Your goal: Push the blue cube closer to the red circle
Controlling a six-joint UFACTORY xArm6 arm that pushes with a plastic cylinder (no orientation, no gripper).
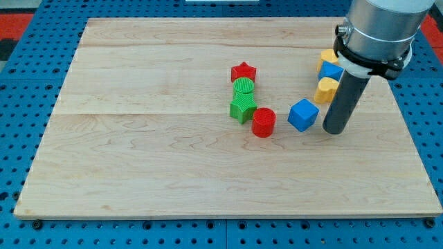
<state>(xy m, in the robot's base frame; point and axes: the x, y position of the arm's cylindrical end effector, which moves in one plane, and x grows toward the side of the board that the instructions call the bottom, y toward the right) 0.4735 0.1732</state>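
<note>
My tip (335, 130) is the bottom end of a straight dark rod. It has no claws to open or shut, and it holds nothing. It sits down on the wooden board (173, 180), over on the view's right side.

The blue cube (302, 115) is just beside my tip, on the tip's left. There is a thin gap between them, so they look apart, but only just. The cube is turned a bit, so one corner points down the view.

The red circle (263, 122) is a short round block. It lies further to the left of my tip, past the blue cube. So the blue cube is between my tip and the red circle. The cube and the red circle are near each other but not touching.

Next to the red circle, up and to its left, is a green star (242, 108). It seems to touch the red circle. Above that is a green circle (243, 86), and above that a red star (243, 71). These three make a little line going up the view, all well to the left of my tip.

Above my tip, close to the rod, are more blocks. A yellow block (325, 89) sits just left of the rod. Above it is another blue block (331, 70), and a second yellow block (327, 57) on top of that. The big grey arm hides part of them, so I cannot tell their shapes.
</note>
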